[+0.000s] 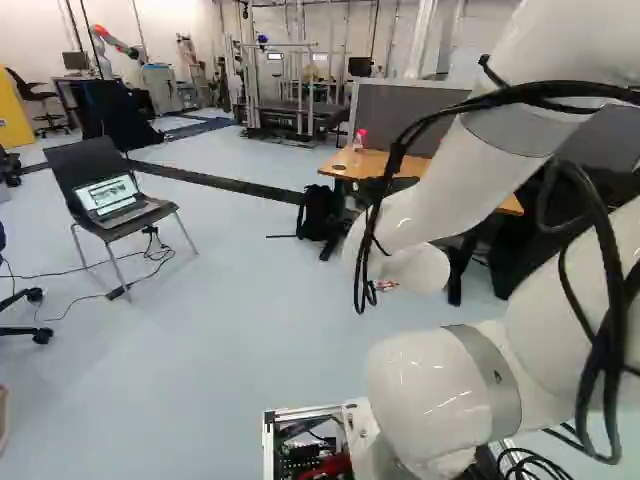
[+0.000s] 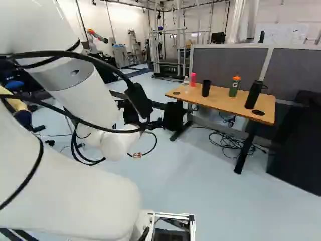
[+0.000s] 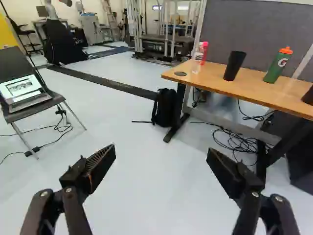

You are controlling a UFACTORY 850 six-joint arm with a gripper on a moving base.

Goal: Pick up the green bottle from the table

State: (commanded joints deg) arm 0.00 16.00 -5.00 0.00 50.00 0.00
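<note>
Claw (image 2: 150, 121) spread wide, holding nothing, green bottle (image 2: 234, 87) upright on the table (image 2: 220, 99)

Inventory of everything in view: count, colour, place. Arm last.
sports bottle: 1, green, on table
tall bottle: 1, black, on table
cup: 1, black, on table
small bottle: 1, pink, on table
water bottle: 1, clear, beside small bottle
table: 1, brown, before partition
partition: 1, grey, behind table
backpack: 1, black, on floor
cables: several, black, on floor
chair: 1, black, under laptop
laptop: 1, grey, on chair
metal frame: 1, silver, far back
another robot: 1, white-orange, far back
arm: 1, white, foreground
end effector: 1, black, open
</note>
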